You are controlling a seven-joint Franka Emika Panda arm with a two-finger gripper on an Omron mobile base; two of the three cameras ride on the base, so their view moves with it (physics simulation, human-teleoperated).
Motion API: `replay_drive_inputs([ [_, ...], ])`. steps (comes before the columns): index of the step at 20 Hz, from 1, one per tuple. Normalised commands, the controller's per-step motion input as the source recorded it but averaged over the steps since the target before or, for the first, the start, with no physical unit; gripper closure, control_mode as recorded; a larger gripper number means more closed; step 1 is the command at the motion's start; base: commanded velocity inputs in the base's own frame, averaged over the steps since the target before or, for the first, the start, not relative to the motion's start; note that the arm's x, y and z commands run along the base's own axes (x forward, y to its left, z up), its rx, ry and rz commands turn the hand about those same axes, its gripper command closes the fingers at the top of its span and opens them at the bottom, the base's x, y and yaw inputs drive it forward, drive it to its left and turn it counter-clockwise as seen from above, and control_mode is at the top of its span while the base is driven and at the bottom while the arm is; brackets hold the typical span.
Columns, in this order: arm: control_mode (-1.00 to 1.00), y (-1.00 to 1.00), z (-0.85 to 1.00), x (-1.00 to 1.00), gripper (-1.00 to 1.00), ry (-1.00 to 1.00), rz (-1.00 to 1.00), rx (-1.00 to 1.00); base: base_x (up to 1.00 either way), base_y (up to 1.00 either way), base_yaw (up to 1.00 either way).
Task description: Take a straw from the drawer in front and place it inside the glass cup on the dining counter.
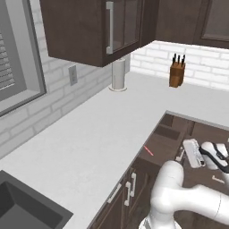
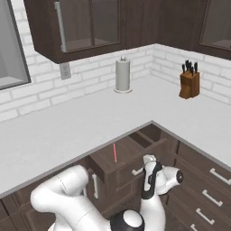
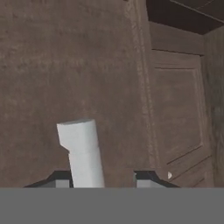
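The dark wooden drawer (image 1: 166, 133) (image 2: 133, 147) stands pulled out under the corner of the white wall counter. On its floor lies the thin red straw (image 1: 148, 150) (image 2: 115, 153), uncovered. My gripper (image 1: 182, 154) (image 2: 142, 171) is at the drawer's front, down by the small silver bar handle (image 1: 180, 155) (image 2: 137, 171). In the hand view the handle (image 3: 83, 151) rises between my fingertips (image 3: 146, 177). The gripper (image 3: 104, 179) is open, with a gap showing beside the handle. The straw sits left of the hand, untouched. The glass cup and the dining counter are out of view.
A paper towel roll (image 1: 118, 75) (image 2: 122, 75) and a knife block (image 1: 177, 71) (image 2: 189, 82) stand at the back of the counter. A dark sink (image 1: 22, 205) is at the near left. Upper cabinets (image 1: 89, 27) hang overhead. More shut drawers (image 2: 210, 196) lie to the right.
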Motion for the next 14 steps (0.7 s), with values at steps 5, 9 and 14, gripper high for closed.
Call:
replay_drive_inputs([
  [5, -1.00, -0.46, 0.23, -0.61, -1.00, -0.06, 0.01, 0.00, 0.00, 0.00, 0.00],
  [9, -1.00, -0.23, 0.80, -0.49, -1.00, -0.04, 0.03, -0.05, 0.00, 0.00, 0.00],
  [14, -1.00, 0.11, 0.99, -0.18, -1.00, -0.02, 0.06, -0.18, 0.00, 0.00, 0.00],
])
